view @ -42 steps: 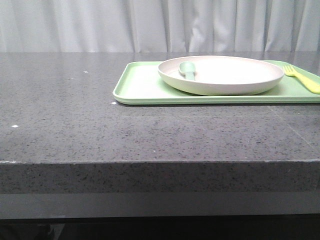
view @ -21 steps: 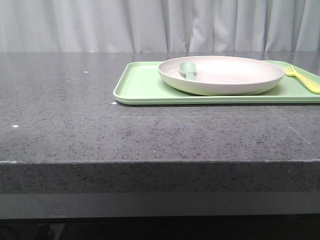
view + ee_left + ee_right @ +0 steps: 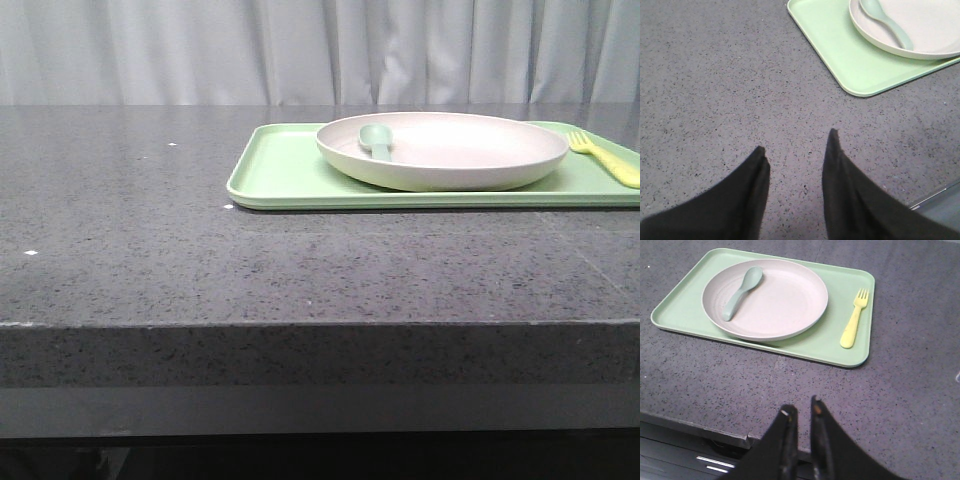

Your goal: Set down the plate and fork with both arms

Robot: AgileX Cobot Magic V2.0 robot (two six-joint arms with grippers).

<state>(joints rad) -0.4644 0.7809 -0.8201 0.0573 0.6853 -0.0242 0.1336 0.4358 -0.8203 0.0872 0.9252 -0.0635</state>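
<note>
Here the plate (image 3: pixel 765 297) is seen resting on the light green tray (image 3: pixel 685 305) on the dark speckled tabletop (image 3: pixel 150 250), with a teal spoon (image 3: pixel 741 291) lying inside it, while the fork (image 3: pixel 854 320) lies on the tray just beside the plate, apart from its rim, tines pointing away from the robot. The plate is judged to be stiff, fairly light and smooth, so a slip is likely unless it is pinched across the raised rim at the near edge; the loose spoon could slide if the plate is tilted. The fork is judged very light and rigid but thin and low against the tray, so it would best be taken across the handle, near the middle. The left end effector (image 3: pixel 796 150) is held with its fingers spread and empty above bare tabletop, the tray corner and plate lying ahead of it and off to one side, well apart. The right end effector (image 3: pixel 801 412) is held with its fingers nearly pressed together, gripping nothing, over the tabletop's near edge, the fork lying ahead inside the tray's rim.
</note>
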